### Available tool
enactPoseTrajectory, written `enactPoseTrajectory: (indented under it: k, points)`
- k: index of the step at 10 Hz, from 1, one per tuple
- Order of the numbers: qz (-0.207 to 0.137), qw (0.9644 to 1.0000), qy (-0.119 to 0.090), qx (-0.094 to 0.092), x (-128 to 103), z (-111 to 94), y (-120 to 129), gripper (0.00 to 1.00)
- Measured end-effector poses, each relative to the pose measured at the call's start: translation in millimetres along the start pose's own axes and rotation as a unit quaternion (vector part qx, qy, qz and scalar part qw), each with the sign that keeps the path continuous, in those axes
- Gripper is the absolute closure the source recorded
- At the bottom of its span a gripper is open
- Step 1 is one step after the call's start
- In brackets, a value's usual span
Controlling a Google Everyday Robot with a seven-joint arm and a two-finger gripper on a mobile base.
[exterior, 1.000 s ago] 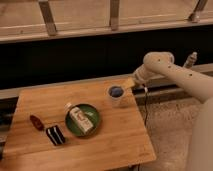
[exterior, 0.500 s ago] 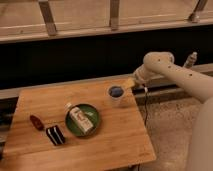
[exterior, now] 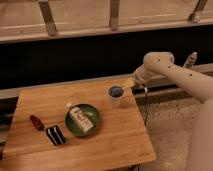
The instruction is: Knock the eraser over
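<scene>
1. The eraser (exterior: pixel 55 135), black with a white stripe, sits near the front left of the wooden surface (exterior: pixel 112 142), just beside a dark red oval item (exterior: pixel 36 122).
2. A white-and-brown labelled bottle (exterior: pixel 80 119) lies on a green plate (exterior: pixel 94 116); its writing cannot be read.
3. The claw (exterior: pixel 129 84) stands wide at the far right edge, close to a white cup (exterior: pixel 116 95), well apart from the eraser.
</scene>
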Motion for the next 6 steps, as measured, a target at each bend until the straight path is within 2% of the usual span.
enactPoseTrajectory:
  k: [2, 4, 6]
  points:
    - [0.0, 1.0, 0.0, 0.0, 0.0, 0.0, 0.0, 0.34]
    - [0.0, 1.0, 0.0, 0.0, 0.0, 0.0, 0.0, 0.57]
    - [0.0, 1.0, 0.0, 0.0, 0.0, 0.0, 0.0, 0.75]
